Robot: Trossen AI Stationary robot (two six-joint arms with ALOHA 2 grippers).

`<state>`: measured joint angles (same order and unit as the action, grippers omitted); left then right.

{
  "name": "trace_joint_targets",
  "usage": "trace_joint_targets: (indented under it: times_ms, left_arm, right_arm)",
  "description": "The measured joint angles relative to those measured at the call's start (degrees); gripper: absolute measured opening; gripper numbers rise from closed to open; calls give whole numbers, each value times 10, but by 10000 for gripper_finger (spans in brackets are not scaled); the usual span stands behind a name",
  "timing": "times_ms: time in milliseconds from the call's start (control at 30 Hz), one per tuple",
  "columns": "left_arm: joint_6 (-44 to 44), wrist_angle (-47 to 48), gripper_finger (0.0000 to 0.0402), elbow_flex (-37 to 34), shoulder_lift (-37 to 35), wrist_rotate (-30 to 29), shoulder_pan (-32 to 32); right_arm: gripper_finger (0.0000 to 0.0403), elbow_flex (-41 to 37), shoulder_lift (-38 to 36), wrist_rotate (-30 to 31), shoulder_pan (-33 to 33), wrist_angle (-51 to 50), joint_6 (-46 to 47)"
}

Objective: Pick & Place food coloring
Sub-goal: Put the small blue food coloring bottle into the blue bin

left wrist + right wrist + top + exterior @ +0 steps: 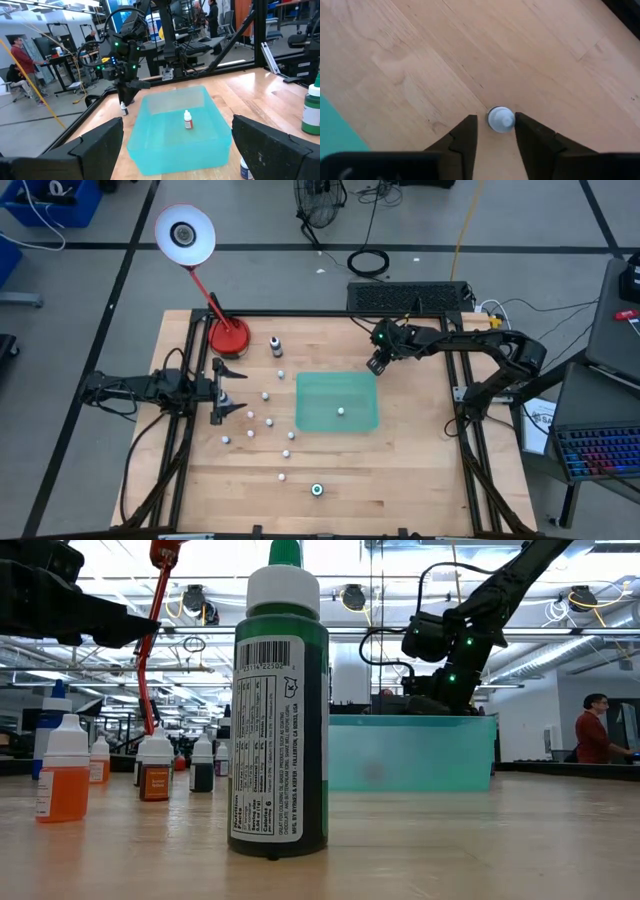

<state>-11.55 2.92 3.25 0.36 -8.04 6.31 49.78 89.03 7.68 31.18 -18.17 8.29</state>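
Note:
Several tiny white-capped food coloring bottles point(262, 418) stand scattered on the wooden table, left of a teal tray point(362, 420). One small bottle point(341, 411) stands inside the tray, also seen in the left wrist view point(187, 120). A darker bottle point(275, 345) stands near the lamp base. A green bottle with a green-tipped white cap point(317, 490) stands by the near edge and is large in the low view point(280, 720). My right gripper point(378, 363) is mostly closed and hovers just beyond the tray's far right corner, over a small bottle point(501, 120). My left gripper point(228, 390) waits open at the table's left. My right gripper comes from above, pointing down, with one finger point(465, 137) on each side of the small bottle's white cap point(497, 119). A gap shows beside that finger; I cannot tell whether the other finger point(532, 137) touches the cap. The bottle stands upright on the table.
A red lamp base point(229, 337) with its slanting stem and white head point(185, 232) stands at the far left. A black keyboard point(408, 297) lies beyond the far edge. Bare wood lies right of the tray point(420, 430). People point(592, 730) are in the room behind.

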Motion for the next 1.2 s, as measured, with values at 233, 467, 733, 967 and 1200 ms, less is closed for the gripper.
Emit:
trace_joint_targets:
  times_ms: [233,467,733,967,1200]
  left_arm:
    - [0,0,365,0,0,0,0]
    - [0,0,365,0,0,0,0]
    - [0,0,365,0,0,0,0]
    - [0,0,365,0,0,0,0]
    - [0,0,365,0,0,0,0]
  right_arm:
    - [35,0,0,1,0,1,-18]
    - [27,0,0,1,0,12,-45]
    - [27,31,-39,15,-26,-2,-48]
    - [27,91,-87,33,-112,-18,-56]
    - [27,180,-73,66,-254,-40,-47]
